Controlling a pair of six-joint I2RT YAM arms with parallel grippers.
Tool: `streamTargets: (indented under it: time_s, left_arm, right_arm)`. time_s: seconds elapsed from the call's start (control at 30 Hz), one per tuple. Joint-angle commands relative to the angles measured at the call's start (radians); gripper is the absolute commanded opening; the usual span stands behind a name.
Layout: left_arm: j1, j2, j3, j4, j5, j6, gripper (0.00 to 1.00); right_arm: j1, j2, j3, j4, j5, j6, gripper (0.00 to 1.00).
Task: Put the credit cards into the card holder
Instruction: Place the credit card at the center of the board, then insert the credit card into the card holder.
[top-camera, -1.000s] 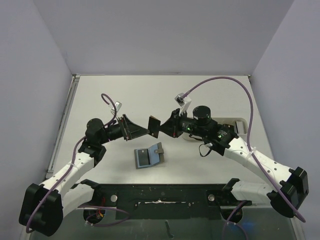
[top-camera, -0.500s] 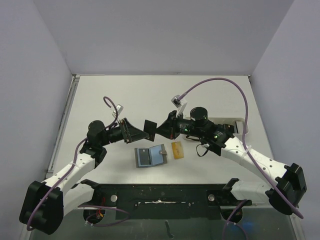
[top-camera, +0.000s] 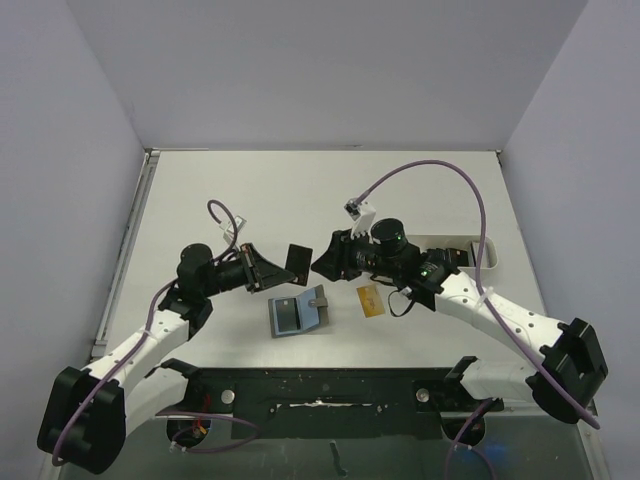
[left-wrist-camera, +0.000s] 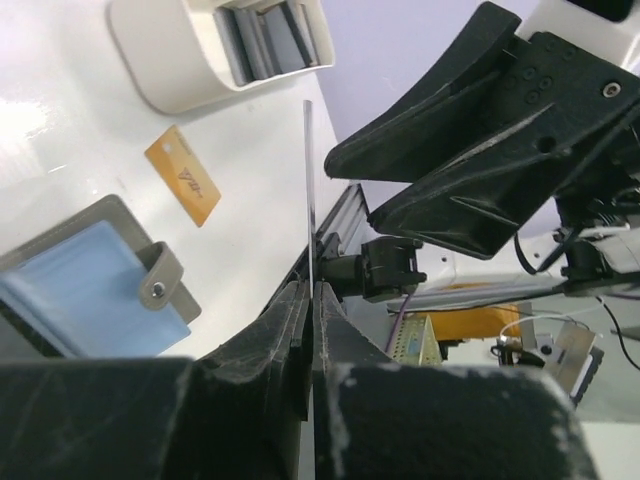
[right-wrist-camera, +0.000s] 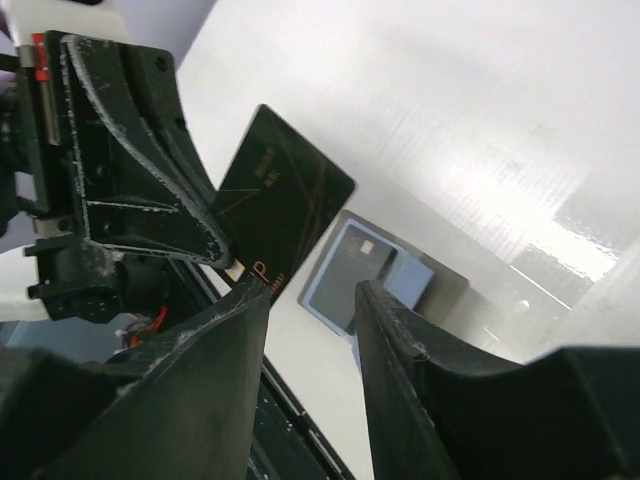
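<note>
A dark credit card (top-camera: 298, 259) hangs above the table, pinched at one edge by my left gripper (top-camera: 281, 266), which is shut on it. In the left wrist view the card (left-wrist-camera: 308, 180) shows edge-on between the closed jaws of the left gripper (left-wrist-camera: 311, 287). My right gripper (top-camera: 319, 263) stands open just right of this card (right-wrist-camera: 285, 205), nothing between its fingers (right-wrist-camera: 245, 300). The card holder (top-camera: 298, 313) lies open on the table below, blue lining up, with another dark card (right-wrist-camera: 350, 268) in one pocket.
An orange card (top-camera: 371, 300) lies flat on the table to the right of the card holder. A white oblong tray (top-camera: 470, 256) stands at the right; the left wrist view shows several cards upright in this tray (left-wrist-camera: 170, 75).
The left gripper has shut on the dark card and the right gripper has opened and let it go. Both arms shifted lower, and the orange card has come into view.
</note>
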Motion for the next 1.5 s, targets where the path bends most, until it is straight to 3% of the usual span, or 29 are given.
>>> streamTargets:
  time_s: [0.0,0.23,0.73,1.17,1.47]
  left_arm:
    - [0.001,-0.035,0.01,-0.175,-0.106,0.079,0.0]
    - [-0.001,-0.007,-0.002,-0.368,-0.203,0.104,0.0]
    - [-0.018,0.086,-0.082,-0.318,-0.191,0.041,0.0]
    - [-0.023,0.183,-0.16,-0.171,-0.174,-0.01,0.0]
    - [-0.038,0.228,-0.171,-0.135,-0.202,-0.019,0.0]
  right_arm:
    - [0.008,-0.015,-0.017,-0.055,0.143,0.006,0.43]
    - [0.032,0.033,-0.012,-0.197,0.295,0.055,0.47]
    - [0.124,0.267,0.087,-0.208,0.33,0.089,0.5]
    - [0.155,0.373,0.065,-0.211,0.394,0.126,0.33]
    - [0.157,0.403,0.023,-0.179,0.399,0.161,0.29]
